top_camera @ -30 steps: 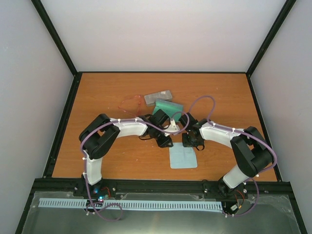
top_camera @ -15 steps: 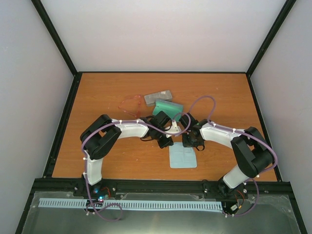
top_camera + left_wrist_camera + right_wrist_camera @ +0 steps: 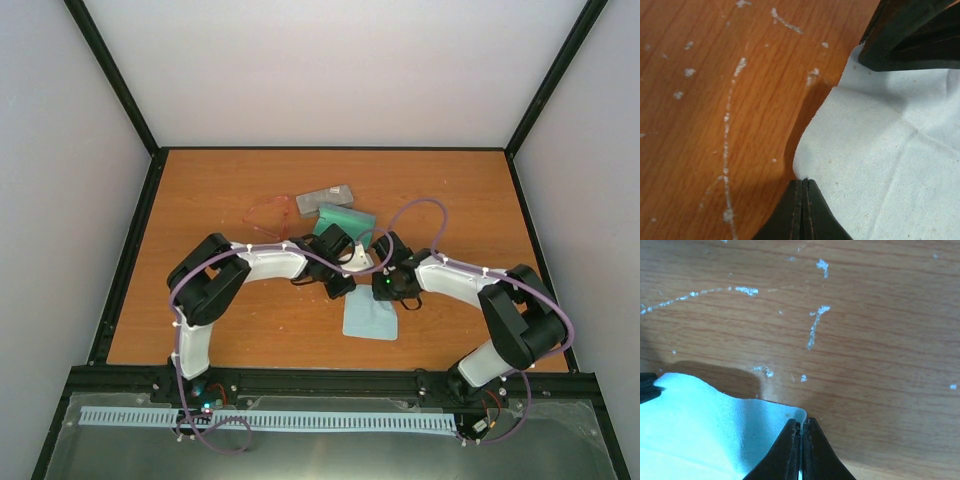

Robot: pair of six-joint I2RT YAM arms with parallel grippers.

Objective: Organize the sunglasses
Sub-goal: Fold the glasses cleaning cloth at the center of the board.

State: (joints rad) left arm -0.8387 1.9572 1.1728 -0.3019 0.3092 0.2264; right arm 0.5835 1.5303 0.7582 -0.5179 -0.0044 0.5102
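No legible text, no labels or brands, nothing readable on grey case (image 3: 325, 198), cloth (image 3: 368, 320), table (image 3: 200, 200)

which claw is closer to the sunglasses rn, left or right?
Left. The left claw grips a cloth corner, toward the robot and right of the sunglasses; the right claw grips the next corner, farther right.

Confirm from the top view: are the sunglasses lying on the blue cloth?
No, the sunglasses lie beside the grey case, well apart from the cloth.

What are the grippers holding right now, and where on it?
Both pinch the pale blue cloth: left gripper on one corner, right gripper on another.
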